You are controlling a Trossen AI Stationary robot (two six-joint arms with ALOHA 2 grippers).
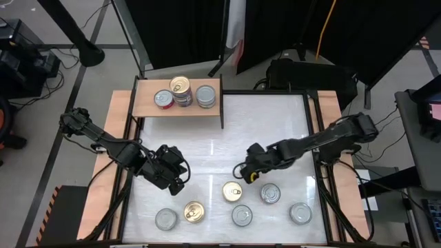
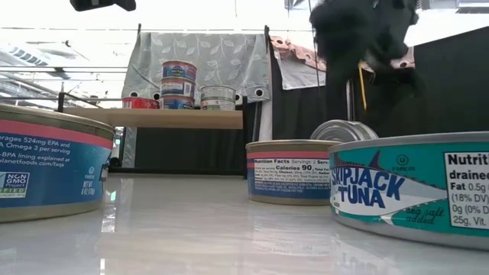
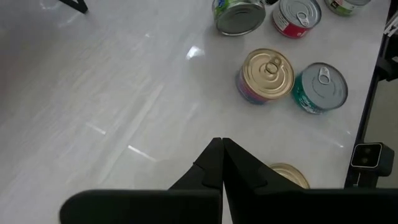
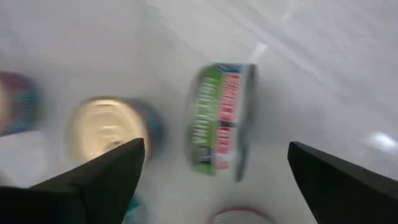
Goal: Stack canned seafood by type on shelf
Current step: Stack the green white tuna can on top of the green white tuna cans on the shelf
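Note:
The shelf (image 1: 146, 103) stands at the table's far left and bears a red-labelled can (image 1: 162, 100), a three-can stack with a gold lid on top (image 1: 180, 88) and a silver-lidded can (image 1: 205, 95). Several cans of seafood stand flat near the table's front edge, among them a gold-lidded one (image 1: 232, 191). A green-and-red-labelled can (image 4: 221, 118) is tipped up on its rim below my right gripper (image 4: 216, 149), which hangs open above it (image 1: 242, 171). My left gripper (image 3: 222, 142) is shut and empty over the table's front left.
Flat cans stand in a loose row along the front edge (image 1: 242, 215), (image 1: 300, 213), (image 1: 165, 219). Bare white tabletop (image 1: 262, 131) lies between them and the shelf. Wooden strips (image 1: 117, 138) run along both table sides.

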